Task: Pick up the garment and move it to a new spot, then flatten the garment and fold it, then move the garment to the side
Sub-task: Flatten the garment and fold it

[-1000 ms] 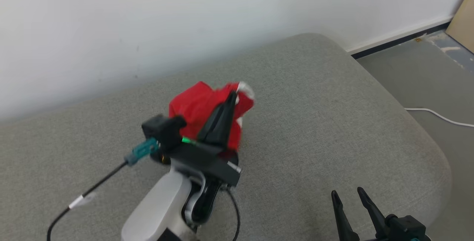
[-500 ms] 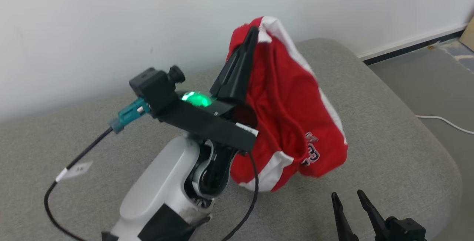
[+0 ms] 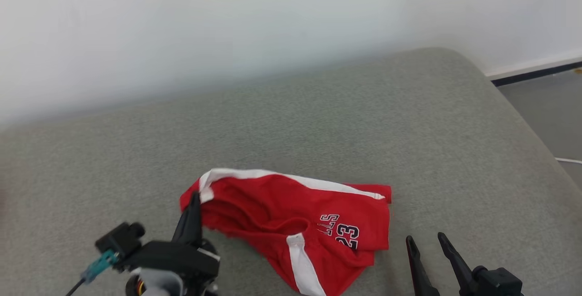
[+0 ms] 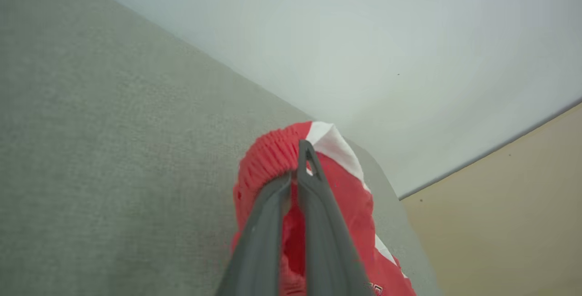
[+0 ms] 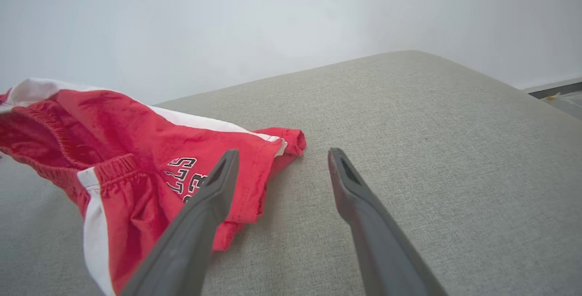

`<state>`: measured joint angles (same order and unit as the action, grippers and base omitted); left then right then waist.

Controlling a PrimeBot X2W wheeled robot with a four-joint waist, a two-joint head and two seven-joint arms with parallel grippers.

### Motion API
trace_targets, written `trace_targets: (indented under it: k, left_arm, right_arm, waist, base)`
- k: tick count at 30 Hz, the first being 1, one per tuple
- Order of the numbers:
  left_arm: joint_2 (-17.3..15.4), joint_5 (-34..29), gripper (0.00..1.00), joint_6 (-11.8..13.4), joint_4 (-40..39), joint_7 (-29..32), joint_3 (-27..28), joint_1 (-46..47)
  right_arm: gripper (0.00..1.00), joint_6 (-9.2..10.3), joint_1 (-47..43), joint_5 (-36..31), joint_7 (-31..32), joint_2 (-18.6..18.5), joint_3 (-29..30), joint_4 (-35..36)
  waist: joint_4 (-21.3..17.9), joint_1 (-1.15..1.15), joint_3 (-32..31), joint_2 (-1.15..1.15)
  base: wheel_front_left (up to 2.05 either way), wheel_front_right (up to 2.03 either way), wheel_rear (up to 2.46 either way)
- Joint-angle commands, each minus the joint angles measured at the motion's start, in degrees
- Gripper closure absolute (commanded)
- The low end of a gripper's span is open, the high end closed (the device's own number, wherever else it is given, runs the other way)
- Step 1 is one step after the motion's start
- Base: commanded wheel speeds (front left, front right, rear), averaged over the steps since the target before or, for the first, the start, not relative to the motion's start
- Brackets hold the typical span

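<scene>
The shorts (image 3: 295, 214) are lying rumpled near the front edge of the cushion (image 3: 363, 118), about midway along it. The left end effector (image 3: 194, 198) is pinching the elastic waistband (image 4: 266, 159), jaws clamped on it. The right end effector (image 3: 426, 239) is hovering wide open and empty just beside the hem (image 5: 291, 139). The fabric is looking light, limp and probably slippery. The waistband and hem corners are likely offering the firmest holds.

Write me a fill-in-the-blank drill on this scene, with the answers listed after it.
1. The garment on the cushion is mostly ____ with white stripes.
2. The printed number on it reads ____.
3. The left end effector is ____ on the garment's elastic edge.
4. The right end effector stands ____ beside the garment, holding nothing.

Missing words: red; 23; shut; open
</scene>
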<state>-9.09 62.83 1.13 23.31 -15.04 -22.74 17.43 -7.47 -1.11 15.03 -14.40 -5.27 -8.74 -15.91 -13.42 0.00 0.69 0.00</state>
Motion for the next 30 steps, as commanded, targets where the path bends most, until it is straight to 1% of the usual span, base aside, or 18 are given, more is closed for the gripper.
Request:
trace_targets:
  k: [1, 5, 9, 12, 13, 14, 20, 24, 28, 30]
  left_arm:
    - [-0.10, 0.07, 1.00, -0.03, 0.41, -0.18, 0.88, -1.38]
    - [0.15, -0.23, 1.00, -0.54, 2.63, -0.19, 4.33, -3.41]
    - [0.81, -2.20, 1.00, -1.17, 5.04, -0.19, 8.15, -3.66]
    - [1.18, -3.58, 1.00, -1.06, 6.39, -0.19, 9.33, -3.47]
    - [1.32, -4.44, 0.59, -1.22, 7.10, -0.19, 9.55, -3.39]
    - [1.40, -5.21, 0.00, -1.48, 7.89, -0.19, 9.63, -3.29]
    - [2.31, -8.34, 0.00, -2.71, 10.34, -0.20, 10.73, -3.74]
    - [3.03, -7.83, 0.00, -4.45, 11.29, -0.20, 10.19, -5.16]
    - [3.07, -9.14, 0.00, -5.78, 8.90, -0.20, 9.46, -7.02]
    - [2.40, -11.77, 0.00, -6.08, 5.90, -0.20, 10.07, -8.19]
  right_arm:
    - [0.00, -0.06, 0.09, 0.04, -0.11, -0.04, -0.01, 0.10]
    - [0.00, -0.05, 0.01, 0.28, 0.00, -0.01, -0.32, 0.10]
    - [0.00, -0.05, 0.20, 0.45, 0.03, -0.24, -0.50, 0.03]
    - [0.00, -0.06, 0.28, 0.56, 0.03, -0.38, -0.62, -0.03]
    - [0.00, -0.05, 0.32, 0.63, 0.05, -0.45, -0.75, -0.07]
    - [0.00, -0.06, 0.36, 0.70, 0.09, -0.50, -0.88, -0.13]
    - [0.00, -0.05, 0.07, 0.82, 0.11, -0.80, -1.01, -0.19]
    - [0.00, -0.05, -0.49, 0.88, 0.22, -1.05, -0.70, 0.03]
    - [0.00, -0.05, -1.00, 0.80, 0.42, -1.24, -0.05, 0.34]
    - [0.00, -0.06, -1.29, 0.68, 0.52, -1.29, 0.33, 0.56]
  waist:
    - [1.50, 0.00, -0.01, 0.00]
    - [2.51, 0.00, -0.11, 0.00]
    - [2.87, 0.00, -0.13, 0.00]
    - [2.89, 0.00, -0.21, 0.00]
    - [2.86, 0.00, -0.27, 0.00]
    - [2.79, 0.00, -0.34, 0.00]
    - [2.30, 0.00, -0.80, 0.00]
    - [2.18, 0.00, -1.24, 0.00]
    - [2.55, 0.00, -1.72, 0.00]
    - [2.92, 0.00, -1.99, 0.00]
  base:
    - [0.00, 0.00, 0.00]
    - [0.00, 0.00, 0.00]
    - [0.00, 0.00, 0.00]
    - [0.00, 0.00, 0.00]
    - [0.00, 0.00, 0.00]
    - [0.00, 0.00, 0.00]
    - [0.00, 0.00, 0.00]
    - [0.00, 0.00, 0.00]
    - [0.00, 0.00, 0.00]
    - [0.00, 0.00, 0.00]
